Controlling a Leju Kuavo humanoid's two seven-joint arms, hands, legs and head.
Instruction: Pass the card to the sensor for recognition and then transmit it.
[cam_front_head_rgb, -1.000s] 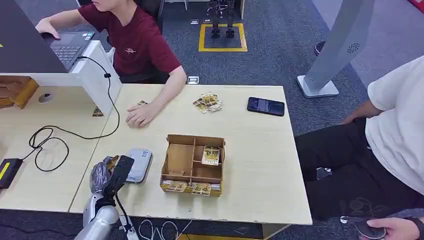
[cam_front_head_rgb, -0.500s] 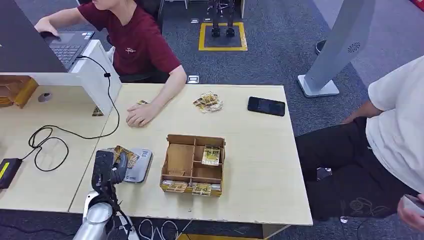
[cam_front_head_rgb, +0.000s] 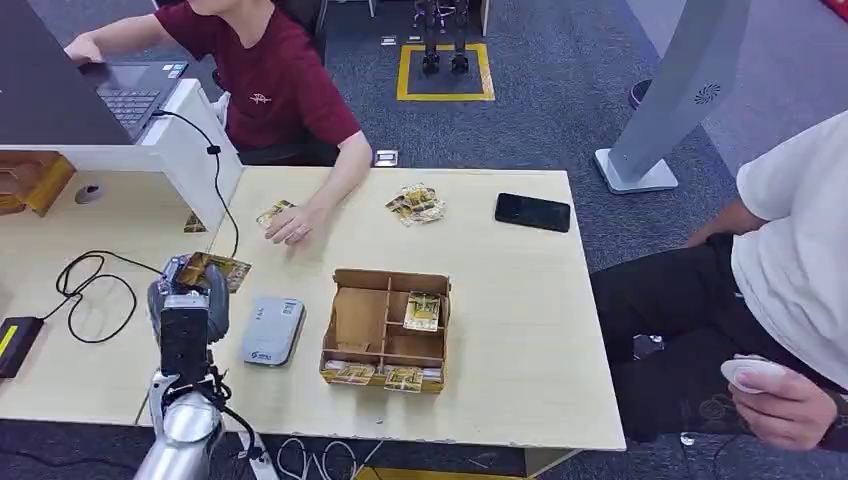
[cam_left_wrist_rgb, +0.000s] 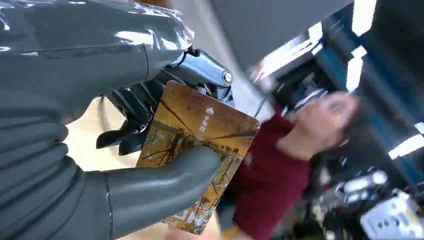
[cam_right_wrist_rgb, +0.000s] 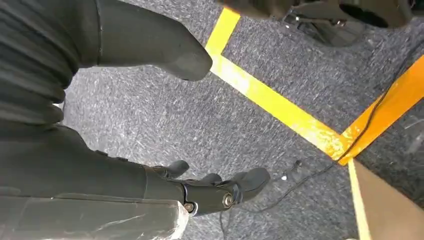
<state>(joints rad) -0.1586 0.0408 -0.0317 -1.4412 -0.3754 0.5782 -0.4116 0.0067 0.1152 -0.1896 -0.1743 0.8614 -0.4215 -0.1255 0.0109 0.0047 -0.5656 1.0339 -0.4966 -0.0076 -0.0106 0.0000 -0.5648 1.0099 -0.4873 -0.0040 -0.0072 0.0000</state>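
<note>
— So where does the card (cam_front_head_rgb: 212, 267) stand now?

— It is pinched in the left robot hand (cam_front_head_rgb: 187, 300), thumb (cam_left_wrist_rgb: 165, 187) pressed on its face and the darker fingers behind it, raised above the surface (cam_front_head_rgb: 500, 330) and to the left of the grey sensor (cam_front_head_rgb: 272, 329). The card sits off the reader and points toward the seated person's hand (cam_front_head_rgb: 293, 225) across the surface.

— Which step does that look like?

— Judging by the position, the handing-over part. To do it well, the robot hand should hold the pinch firm, keep the card flat and level, and offer the free edge forward so the person can take it without touching the fingers. Letting go should wait until the card is plainly taken.

— And the right robot hand (cam_right_wrist_rgb: 210, 190)?

— It hangs over the carpet, fingers loosely apart, holding nothing.

— Any writing?

— The card shows a golden, tree-like picture with a small white arrow and a few white characters, too blurred to read. The sensor carries a small dark mark near one end, also unreadable. More cards lie in the wooden tray (cam_front_head_rgb: 385, 325).
</note>
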